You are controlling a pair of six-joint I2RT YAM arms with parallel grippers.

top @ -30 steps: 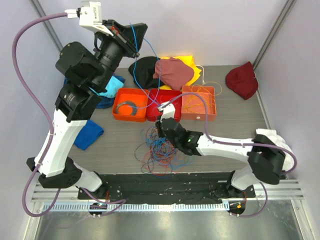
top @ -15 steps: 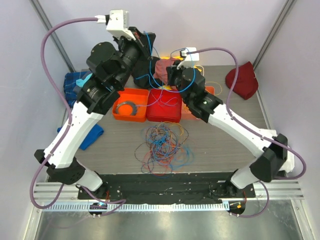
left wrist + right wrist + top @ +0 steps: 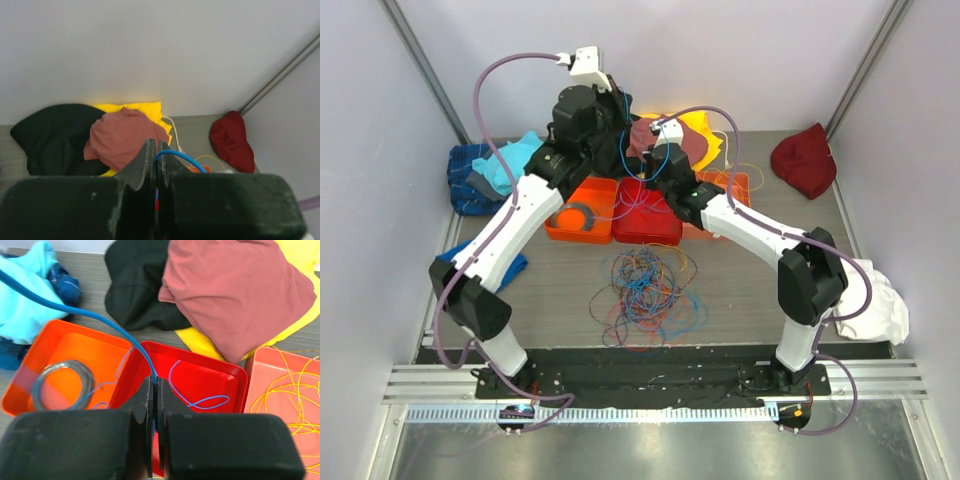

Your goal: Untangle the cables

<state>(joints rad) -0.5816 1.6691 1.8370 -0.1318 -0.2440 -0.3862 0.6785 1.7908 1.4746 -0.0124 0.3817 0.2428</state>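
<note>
One blue cable, apparently, in right gripper; tangle overhead only

It was a robot lab cell: plain lilac walls, metal posts, a grey table, a left arm and right arm bolted to a rail.

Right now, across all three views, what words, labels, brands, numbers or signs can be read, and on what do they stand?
No readable text in any view.
Left hand and right hand, both pinching the blue cable: plain black, unmarked.
Orange tray, cable pile, rust cloth: no print or labels.
Base fittings: too small to tell.
</note>
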